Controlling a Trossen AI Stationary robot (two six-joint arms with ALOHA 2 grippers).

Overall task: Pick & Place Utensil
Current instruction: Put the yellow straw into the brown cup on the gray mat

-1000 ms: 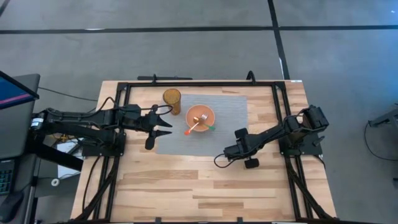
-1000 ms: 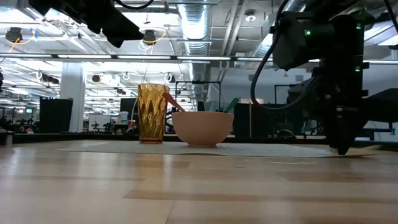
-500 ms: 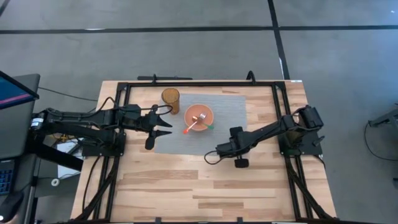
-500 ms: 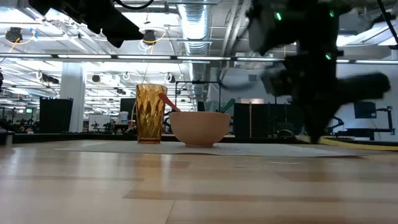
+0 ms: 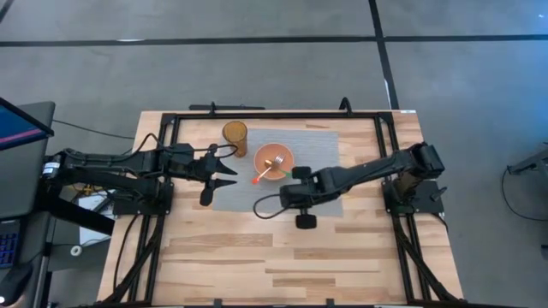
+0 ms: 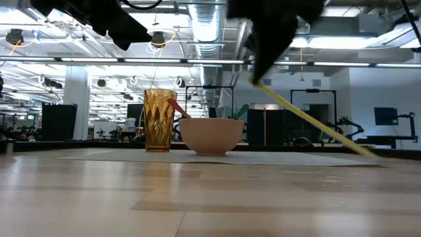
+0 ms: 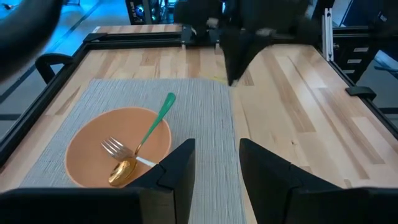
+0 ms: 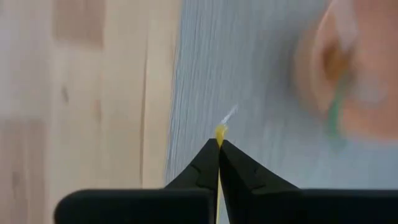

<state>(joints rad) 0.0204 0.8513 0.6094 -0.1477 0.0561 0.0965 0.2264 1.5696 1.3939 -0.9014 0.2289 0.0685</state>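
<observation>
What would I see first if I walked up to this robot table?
Probably the orange bowl on the grey mat in the middle of the table, with a fork and a green-handled utensil in it, and the amber cup right beside it. Then the right gripper over the mat near the bowl, pinching a thin yellow utensil, while the left gripper waits open on the bowl's other side.
</observation>
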